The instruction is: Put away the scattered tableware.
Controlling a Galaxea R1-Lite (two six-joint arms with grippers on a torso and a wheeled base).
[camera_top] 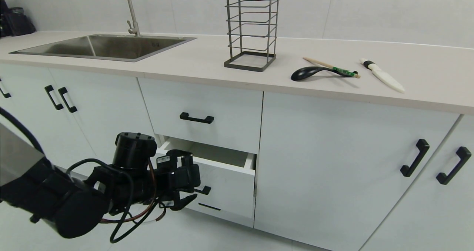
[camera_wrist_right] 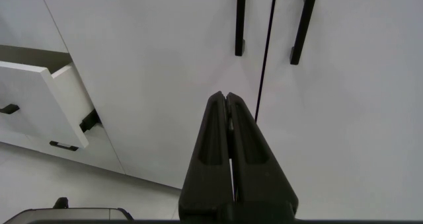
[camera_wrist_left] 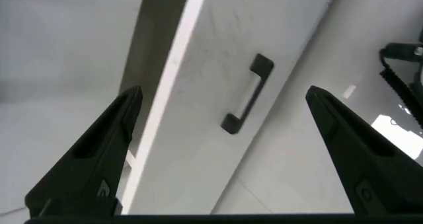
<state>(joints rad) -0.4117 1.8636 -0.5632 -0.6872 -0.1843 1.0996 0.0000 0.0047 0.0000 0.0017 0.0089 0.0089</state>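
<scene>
On the counter lie a black spoon (camera_top: 310, 72), a wooden chopstick (camera_top: 330, 66) with a green band, and a white knife (camera_top: 383, 76) with a black collar. Below, the lower drawer (camera_top: 222, 177) stands pulled partly out. My left gripper (camera_top: 188, 191) (camera_wrist_left: 223, 93) is open just in front of the drawer's black handle (camera_top: 204, 190) (camera_wrist_left: 246, 94), which sits between the fingers but farther off, not touched. My right gripper (camera_wrist_right: 227, 100) is shut on nothing, low down and facing white cabinet doors.
A dark wire rack (camera_top: 251, 27) stands on the counter left of the tableware. A steel sink (camera_top: 105, 46) with a faucet (camera_top: 129, 6) is at the far left. Black door handles (camera_wrist_right: 240, 19) and the open drawer (camera_wrist_right: 41, 112) show before the right gripper.
</scene>
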